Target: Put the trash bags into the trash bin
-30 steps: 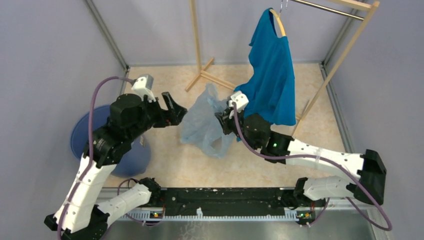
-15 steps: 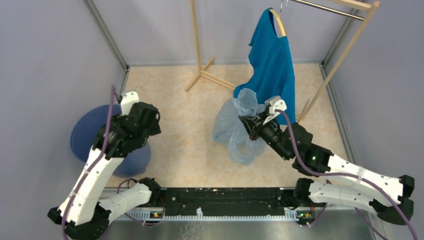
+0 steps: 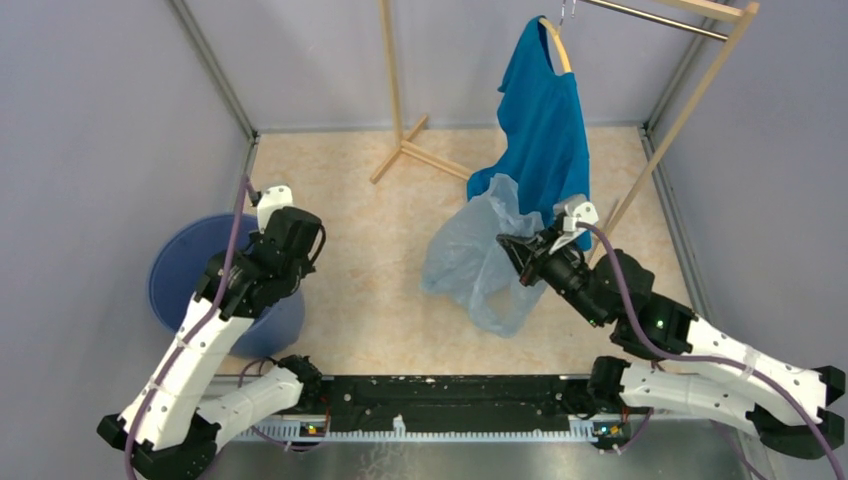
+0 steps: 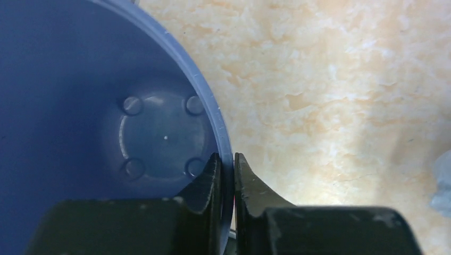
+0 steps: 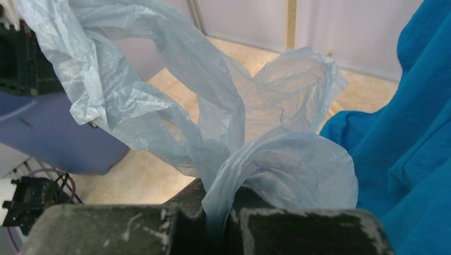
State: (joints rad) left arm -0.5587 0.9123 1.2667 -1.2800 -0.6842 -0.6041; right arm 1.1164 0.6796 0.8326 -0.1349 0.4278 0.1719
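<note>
Pinching the rim of the bin [image 4: 208, 98], the left gripper [image 4: 225, 159] has one finger inside the wall and the other outside, the two drawn close with the rim caught between them. The left wrist camera looks straight down into the bin, where the round base shows four small dimples and nothing lies inside. Seen from above, the bin [image 3: 175, 265] sits at the left edge of the table [image 3: 370, 290], close against the left wall, with the left arm bent over its right side.

The right gripper [image 5: 218, 212] is clenched on the bag [image 5: 159, 106], a twisted bunch of the thin plastic trapped between its fingers and the rest billowing up and outward in loose, crinkled folds. In the overhead view the bag [image 3: 470, 265] hangs to the left of the right gripper [image 3: 515, 252], over the middle of the table and well apart from the bin. Whether its lowest fold touches the table is hard to judge from above.

Just behind the bag, a T-shirt [image 3: 545, 130] hangs from a hanger [image 3: 556, 45] on a wooden rack [image 3: 392, 90], its lower hem close beside the right gripper.
</note>
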